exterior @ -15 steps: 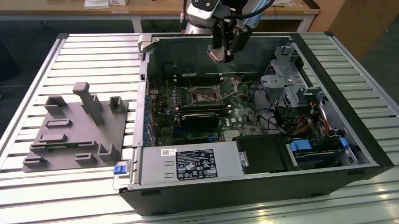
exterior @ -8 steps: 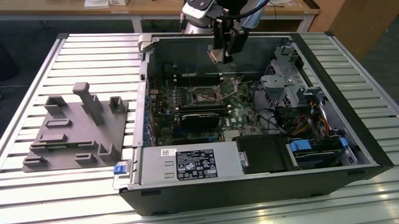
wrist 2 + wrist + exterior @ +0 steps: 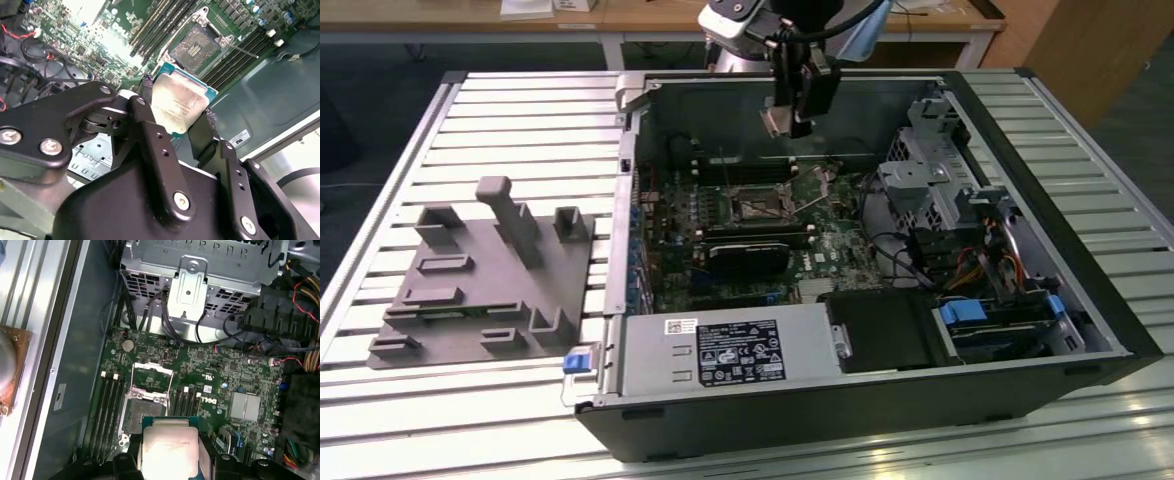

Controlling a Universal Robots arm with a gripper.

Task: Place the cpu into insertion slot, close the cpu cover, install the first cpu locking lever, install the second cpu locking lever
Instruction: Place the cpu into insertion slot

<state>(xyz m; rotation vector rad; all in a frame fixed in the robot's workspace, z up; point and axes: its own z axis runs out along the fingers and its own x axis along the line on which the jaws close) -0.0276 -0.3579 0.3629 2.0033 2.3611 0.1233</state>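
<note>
Black two-finger gripper (image 3: 177, 111) is pinched on the small square cpu (image 3: 181, 97), silvery-beige metal top, gripped by two opposite edges. I see the cpu held in the air above the green motherboard (image 3: 220, 365), clear of the bare square insertion slot (image 3: 195, 47). In the exterior view the gripper (image 3: 790, 118) hangs over the rear of the open black computer case (image 3: 854, 425). The case lies on a slatted aluminium table (image 3: 520, 110). A grey moulded fixture block (image 3: 480, 270) sits on the exterior view's left, with a wooden bench (image 3: 654, 15) behind. The fingers hide the cpu's gripped edges. It is square, so it has no long axis, and its metal top faces both wrist cameras.
</note>
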